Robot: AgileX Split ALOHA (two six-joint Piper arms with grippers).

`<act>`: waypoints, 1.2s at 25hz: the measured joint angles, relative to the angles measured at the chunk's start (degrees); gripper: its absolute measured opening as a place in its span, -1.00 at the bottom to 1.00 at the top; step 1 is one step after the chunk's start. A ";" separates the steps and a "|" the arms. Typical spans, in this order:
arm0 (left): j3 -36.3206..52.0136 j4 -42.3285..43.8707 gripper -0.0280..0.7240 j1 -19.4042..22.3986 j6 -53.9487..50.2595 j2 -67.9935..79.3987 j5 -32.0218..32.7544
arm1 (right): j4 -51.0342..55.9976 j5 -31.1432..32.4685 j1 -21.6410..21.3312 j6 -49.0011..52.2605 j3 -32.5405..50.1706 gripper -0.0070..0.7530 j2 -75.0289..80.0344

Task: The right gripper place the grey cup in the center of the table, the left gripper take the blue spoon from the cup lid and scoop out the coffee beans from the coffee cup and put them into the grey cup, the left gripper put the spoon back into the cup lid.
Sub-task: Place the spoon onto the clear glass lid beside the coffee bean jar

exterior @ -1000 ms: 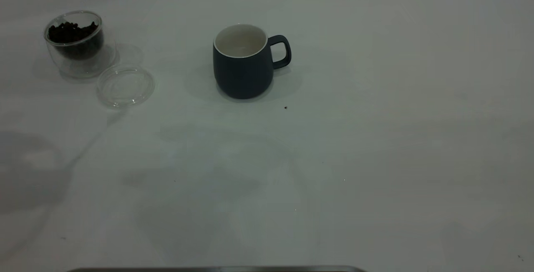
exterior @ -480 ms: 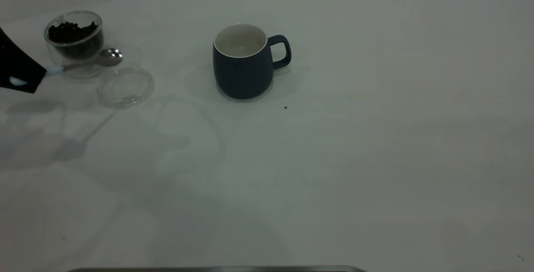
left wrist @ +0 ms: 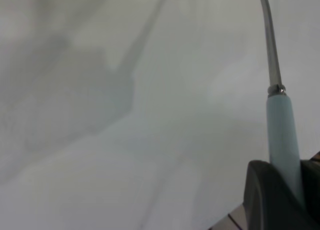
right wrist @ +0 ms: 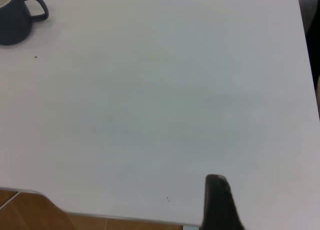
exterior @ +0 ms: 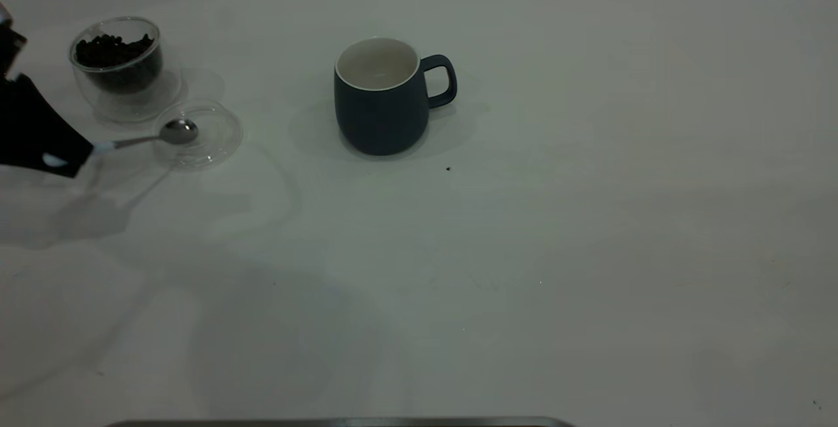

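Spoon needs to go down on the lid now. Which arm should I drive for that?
Left. The left pincer already grips the spoon by its handle, with the bowl over the lid. The right pincer is off at the table's edge, far from the lid and holding nothing.

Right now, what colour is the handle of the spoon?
Pale light blue, with a shiny metal neck; the blue spoon shows best in the left wrist view.
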 joint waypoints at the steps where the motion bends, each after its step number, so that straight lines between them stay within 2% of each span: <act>1: -0.04 -1.09 -0.57 0.00 0.85 0.68 -0.43 | 0.00 0.00 0.00 0.00 0.00 0.21 0.00; 6: -0.04 -9.17 -0.57 0.00 4.95 3.52 -2.95 | 0.00 0.00 0.00 0.00 0.00 0.21 0.00; 13: -0.06 -18.45 -0.57 0.00 8.03 8.95 -2.41 | 0.00 0.00 0.00 0.00 0.00 0.21 0.00; 30: -0.54 -19.01 -0.56 0.41 9.55 10.90 1.89 | 0.00 0.00 0.00 0.00 0.00 0.21 0.00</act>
